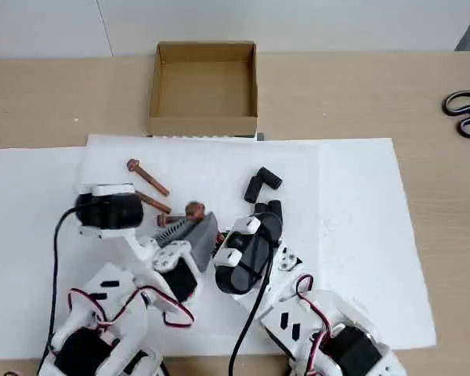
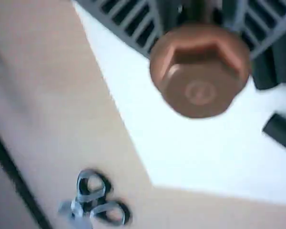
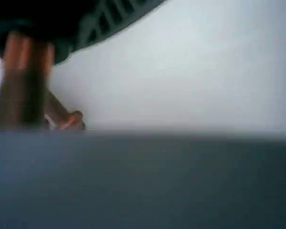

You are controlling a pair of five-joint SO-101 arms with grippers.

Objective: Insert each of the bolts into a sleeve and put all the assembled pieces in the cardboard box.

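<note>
Cardboard box (image 1: 204,125) stands empty, well beyond the left end effector (image 1: 197,222), whose grey ribbed fingers pinch one copper bolt (image 2: 199,76). A second bolt (image 1: 147,177) and a third bolt (image 1: 153,202) lie on the white paper (image 1: 352,196), near its left side. Four black sleeves: first sleeve (image 1: 253,189) and second sleeve (image 1: 269,178) lie close together just ahead of the right end effector (image 1: 266,218), and the third sleeve (image 1: 274,207) and fourth sleeve are at its tip. I cannot tell whether that one is spread or pressed together.

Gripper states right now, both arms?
Left gripper: closed, holding a bolt.
Right gripper: cannot be told.
</note>
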